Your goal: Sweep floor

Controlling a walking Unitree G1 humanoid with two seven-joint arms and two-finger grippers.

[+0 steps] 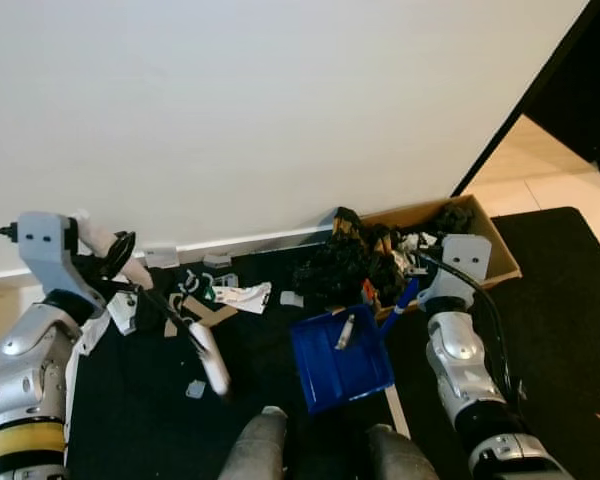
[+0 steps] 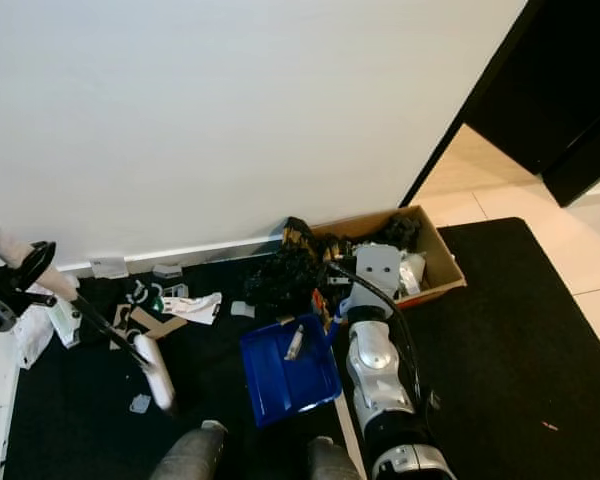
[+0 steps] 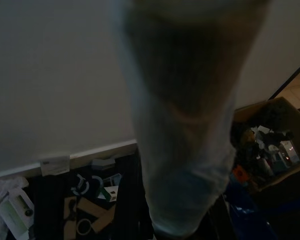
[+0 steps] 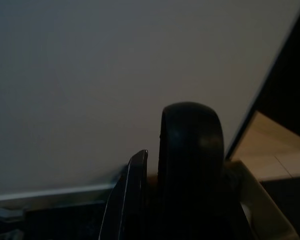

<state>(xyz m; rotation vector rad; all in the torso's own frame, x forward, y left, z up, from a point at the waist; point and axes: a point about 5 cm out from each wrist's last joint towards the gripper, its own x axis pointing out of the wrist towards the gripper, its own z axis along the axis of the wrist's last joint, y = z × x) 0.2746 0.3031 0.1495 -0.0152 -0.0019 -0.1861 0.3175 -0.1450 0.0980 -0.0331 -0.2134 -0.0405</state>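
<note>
Black floor mat [image 1: 100,400] runs along a white wall [image 1: 260,110] and its baseboard, with pale tile beyond a dark doorway on the right.

1. Brush [image 1: 208,358]: a dark thin handle ending in a white head. It slants down from the left end effector [image 1: 115,262], which is closed around the handle's upper end. The head rests on the mat just beside a small pale scrap [image 1: 195,389].
2. Dustpan [image 1: 340,358]: blue, tilted on the mat in front of the robot, with a small pale item lying in it. Its blue handle rises toward the right end effector [image 1: 412,290]; whether those fingers are wide or closed cannot be determined.
3. Litter [image 1: 215,295]: paper, cardboard pieces and small packets scattered on the mat near the baseboard, between the brush and the dustpan.
4. Cardboard box [image 1: 500,250]: open, against the wall behind the dustpan, filled with dark and mixed rubbish that spills over its left side.
</note>
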